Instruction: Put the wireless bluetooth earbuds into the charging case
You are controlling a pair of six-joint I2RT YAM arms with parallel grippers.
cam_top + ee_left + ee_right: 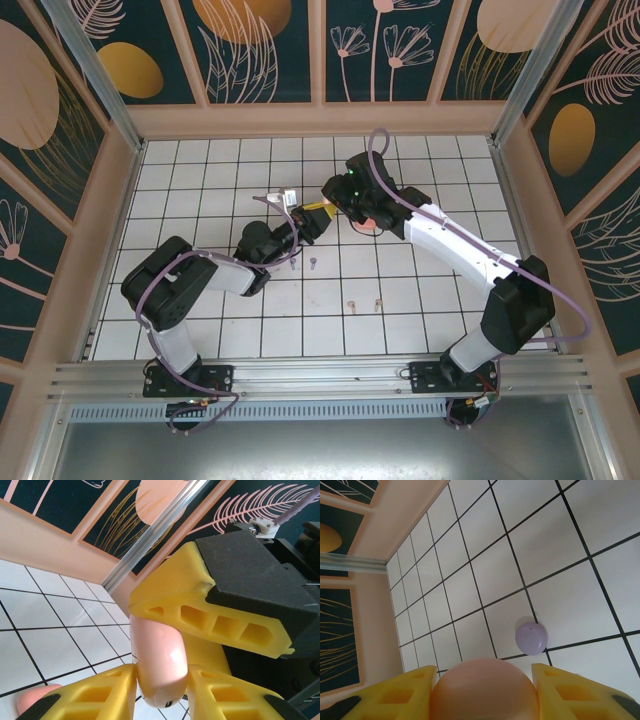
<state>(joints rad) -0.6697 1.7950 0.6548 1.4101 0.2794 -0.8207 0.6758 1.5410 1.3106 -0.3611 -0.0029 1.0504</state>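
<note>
**Nearest the bases, top view.** Two salmon earbuds [351,303] lie side by side on the tiled floor [200,330]. Just beyond them are two lilac earbuds [313,263]. I make out four buds in all, each loose on the tiles and well apart from the grippers.

**Mid-floor.** The left gripper [312,224] and the right gripper [358,212] meet nose to nose at the pink charging case [371,224]. I judge this two-handed hold lets one pincer steady the body while the other works the lid, since no bud can go in until the case is open.

**Left wrist view.** My left pincer is narrow. Its yellow fingers [100,697] press both flanks of the case's rounded end, and a finger of the right gripper lies across just above.

**Right wrist view.** The right pincer is part-closed and clamps the pink dome between its pads.

**Farther out.** A lilac dome [531,638] rests on a tile beyond the right gripper. It may be a second case, but I cannot tell.

**Hidden.** The fingers cover the case's seam, so I cannot say whether the lid is open or shut. A pink lump [30,700] is cut off by the left finger and stays unidentified.
</note>
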